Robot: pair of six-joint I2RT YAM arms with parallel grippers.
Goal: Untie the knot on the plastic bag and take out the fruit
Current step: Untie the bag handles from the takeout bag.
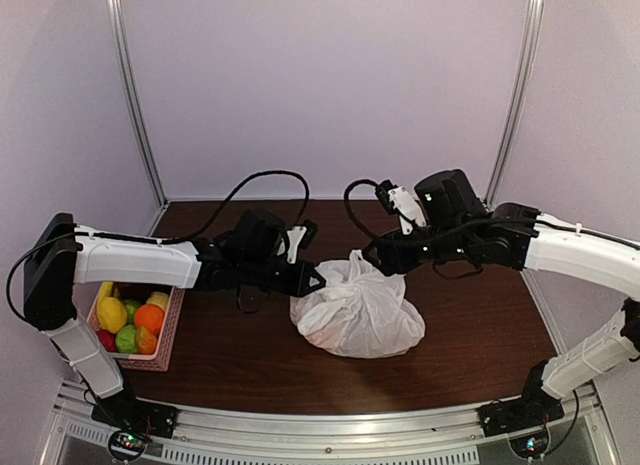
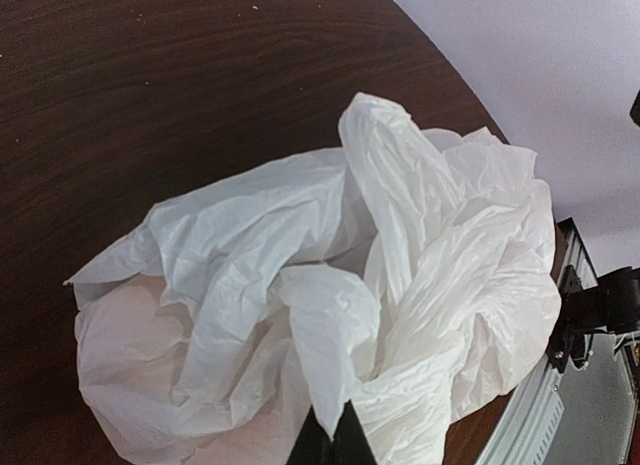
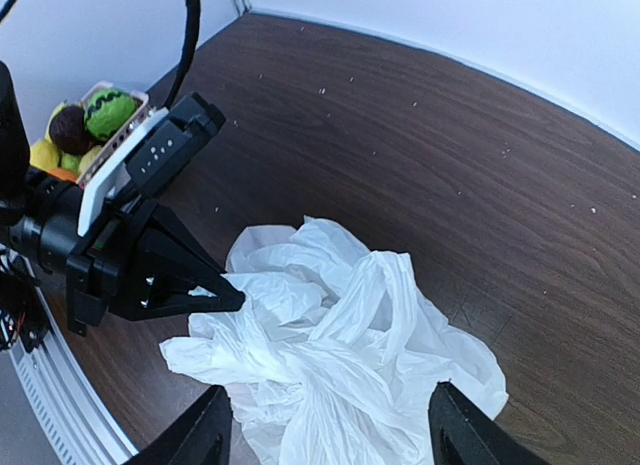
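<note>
The white plastic bag lies crumpled in the middle of the table. My left gripper is at its left edge, shut on a flap of the plastic; the left wrist view shows the fingertips pinching that flap of the bag. My right gripper hovers over the bag's top, open and empty; its jaws stand wide on either side of the bag. A loose handle loop stands up. I cannot make out a tight knot. Any fruit inside the bag is hidden.
A pink basket of yellow, orange, green and red fruit sits at the table's left edge, also in the right wrist view. The left gripper shows there at the bag's left. White walls close the back and sides.
</note>
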